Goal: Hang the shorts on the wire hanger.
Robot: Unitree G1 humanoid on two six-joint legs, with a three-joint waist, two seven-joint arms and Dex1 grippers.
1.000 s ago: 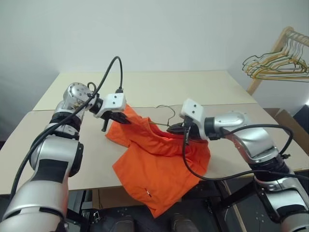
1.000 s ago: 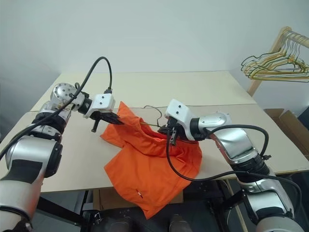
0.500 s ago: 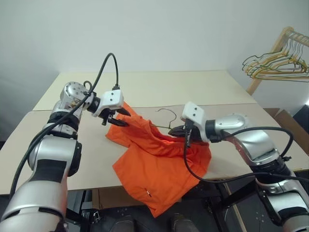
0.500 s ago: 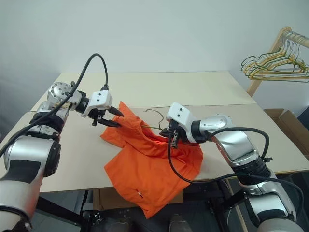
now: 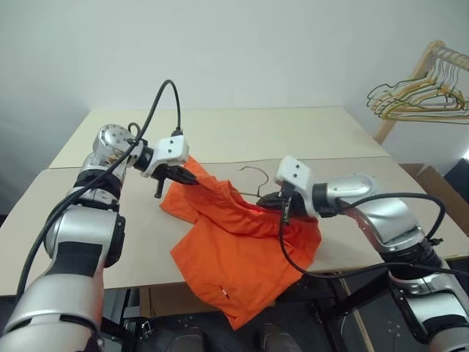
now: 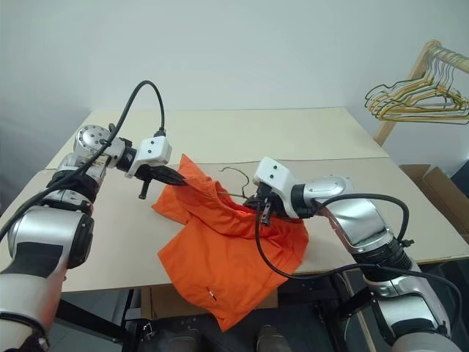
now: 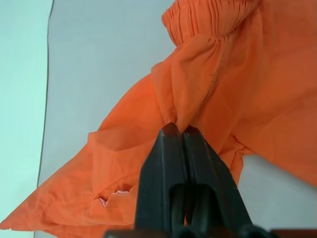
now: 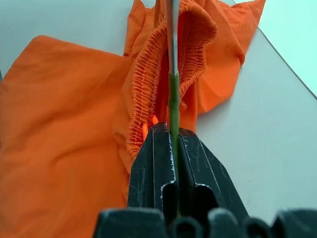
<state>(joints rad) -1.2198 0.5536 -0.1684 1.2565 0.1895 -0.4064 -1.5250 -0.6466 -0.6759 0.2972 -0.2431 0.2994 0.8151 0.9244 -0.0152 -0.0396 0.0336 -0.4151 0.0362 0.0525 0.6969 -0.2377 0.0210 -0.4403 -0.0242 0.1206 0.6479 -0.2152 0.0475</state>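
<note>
At the lower centre of my head view, the shorts (image 5: 242, 246) spill over the near edge of the bench (image 5: 308, 132), one wide leg hanging below it while the rest lies bunched on the top. Just above that drape, right of centre, my right gripper (image 5: 272, 198) has its fingers (image 8: 163, 163) clenched on the wire hanger (image 8: 172, 84); in the right wrist view the thin wire runs straight out from between the two black tips and passes through the gathered elastic waistband, orange fabric ruffled on either side of it. The hanger's hook (image 5: 253, 172) rises clear of the cloth at the middle of the frame. Left of centre, my left gripper (image 5: 187, 178) has its fingers (image 7: 171, 148) pinched together on a fold of the shorts just below the waistband, the fabric lifted into a peak at the tips. Farther off, in the upper right corner, a bunch of yellow, green and tan hangers (image 5: 418, 99) dangles from a wooden rack (image 5: 429, 62) against the white wall.
</note>
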